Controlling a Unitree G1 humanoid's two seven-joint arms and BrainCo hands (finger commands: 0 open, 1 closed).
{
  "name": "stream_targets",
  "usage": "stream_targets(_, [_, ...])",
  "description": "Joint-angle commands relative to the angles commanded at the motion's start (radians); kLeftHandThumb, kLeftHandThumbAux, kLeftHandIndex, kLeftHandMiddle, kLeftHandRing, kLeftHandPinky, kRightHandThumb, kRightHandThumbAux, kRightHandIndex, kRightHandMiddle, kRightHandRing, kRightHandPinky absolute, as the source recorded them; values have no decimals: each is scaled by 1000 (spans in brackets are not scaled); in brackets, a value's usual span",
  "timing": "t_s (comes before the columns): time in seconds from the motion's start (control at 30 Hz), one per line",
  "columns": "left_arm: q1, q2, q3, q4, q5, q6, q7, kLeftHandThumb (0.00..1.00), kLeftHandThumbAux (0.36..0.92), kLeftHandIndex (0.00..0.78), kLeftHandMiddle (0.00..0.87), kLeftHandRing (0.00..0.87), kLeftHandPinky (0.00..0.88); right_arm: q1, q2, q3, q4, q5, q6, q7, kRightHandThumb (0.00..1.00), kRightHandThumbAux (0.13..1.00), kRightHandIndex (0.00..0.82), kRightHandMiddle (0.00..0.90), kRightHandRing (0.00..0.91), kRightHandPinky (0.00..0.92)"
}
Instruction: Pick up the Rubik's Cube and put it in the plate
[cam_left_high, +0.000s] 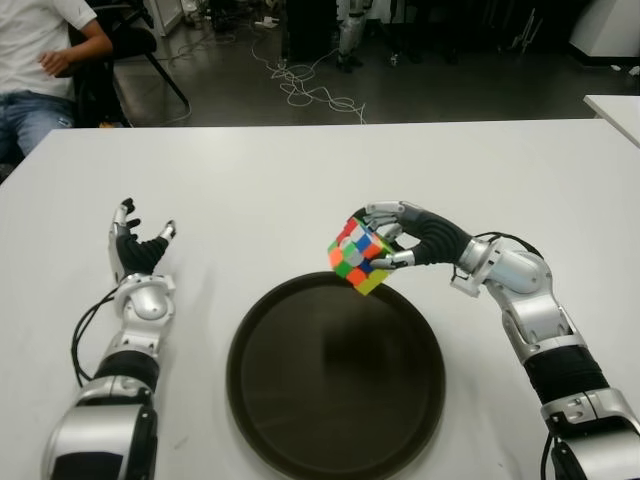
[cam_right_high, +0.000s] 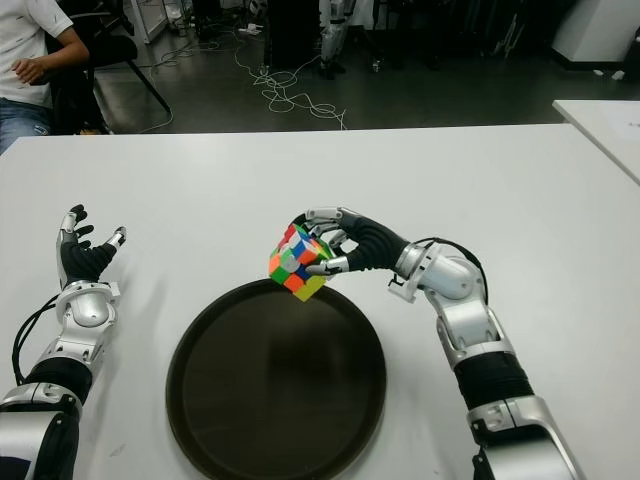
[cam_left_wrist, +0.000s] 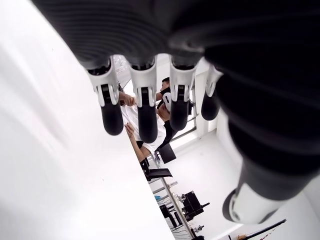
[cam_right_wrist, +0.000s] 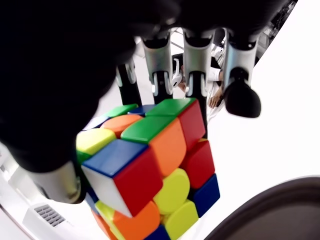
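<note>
A multicoloured Rubik's Cube hangs tilted in the air, held between the thumb and fingers of my right hand. It sits just above the far rim of the round dark plate, which lies on the white table near the front edge. In the right wrist view the cube fills the grasp and the plate's rim shows below it. My left hand shows at the left of the plate, fingers spread upward and holding nothing.
A person in a white shirt and jeans sits beyond the table's far left corner. Cables lie on the dark floor behind. Another white table's corner shows at far right.
</note>
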Motion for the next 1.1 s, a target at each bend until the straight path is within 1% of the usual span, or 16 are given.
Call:
stream_targets(0.23, [-1, 2, -1, 2, 3, 1, 0, 390, 738, 92, 148, 155, 174, -8, -6, 4, 4, 7, 4, 28, 679, 733, 432, 753, 793, 799])
stream_targets(0.53, [3, 2, -3, -3, 4, -11, -3, 398, 753, 95, 152, 162, 187, -8, -9, 8, -11, 21, 15, 64, 680, 735, 432, 751, 794, 796])
stream_targets(0.73, [2, 2, -6, -4, 9, -5, 2, 402, 747, 97, 149, 158, 175, -7, -13, 16, -16, -2, 15, 56, 680, 735, 432, 750, 790, 786])
stream_targets(0.87, [1, -1, -2, -5, 5, 0, 4, 417, 741, 99, 148, 153, 168, 1, -19, 28, -38, -37, 5, 32, 681, 736, 432, 747, 785, 778])
stream_targets(1.1, [-2, -6, 8, 1, -7, -3, 0, 434, 738, 94, 141, 144, 155, 9, -13, 37, -52, -33, -5, 24, 681, 737, 432, 740, 776, 765])
